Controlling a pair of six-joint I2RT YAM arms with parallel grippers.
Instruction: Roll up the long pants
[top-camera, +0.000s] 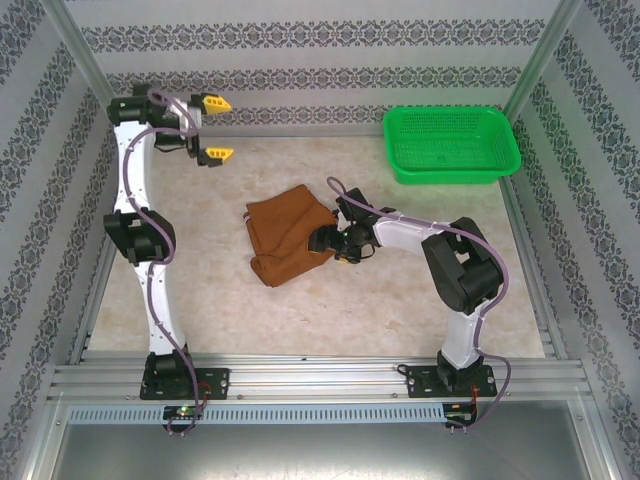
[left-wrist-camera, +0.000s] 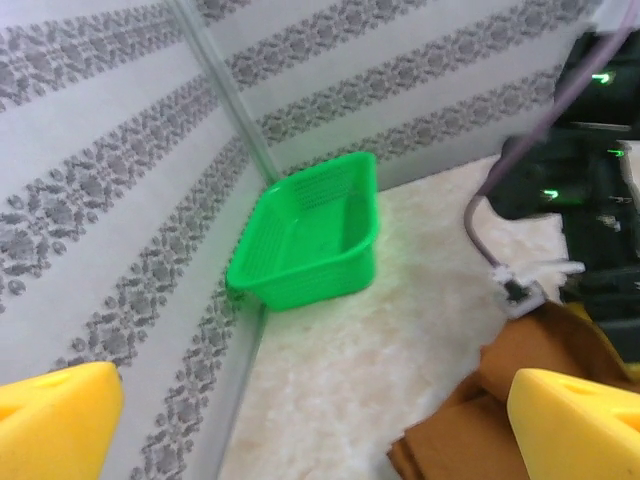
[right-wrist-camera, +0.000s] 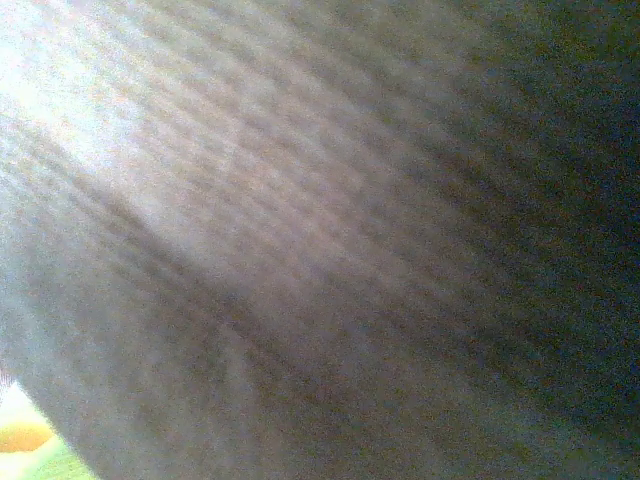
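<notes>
The long pants (top-camera: 285, 235) lie as a folded rust-brown bundle in the middle of the table, and their near corner shows in the left wrist view (left-wrist-camera: 470, 430). My left gripper (top-camera: 218, 128) hangs raised at the back left, well clear of the pants, open with nothing between its yellow fingertips (left-wrist-camera: 55, 420). My right gripper (top-camera: 325, 240) is pushed against the bundle's right edge, its yellow fingers partly showing. Blurred cloth (right-wrist-camera: 320, 240) lies right against the right wrist camera, so the jaws' stand is not visible.
A green plastic basket (top-camera: 452, 145) stands at the back right corner, also seen from the left wrist (left-wrist-camera: 310, 240). Patterned walls close in the back and sides. The right arm (left-wrist-camera: 590, 200) stretches low across the table toward the bundle.
</notes>
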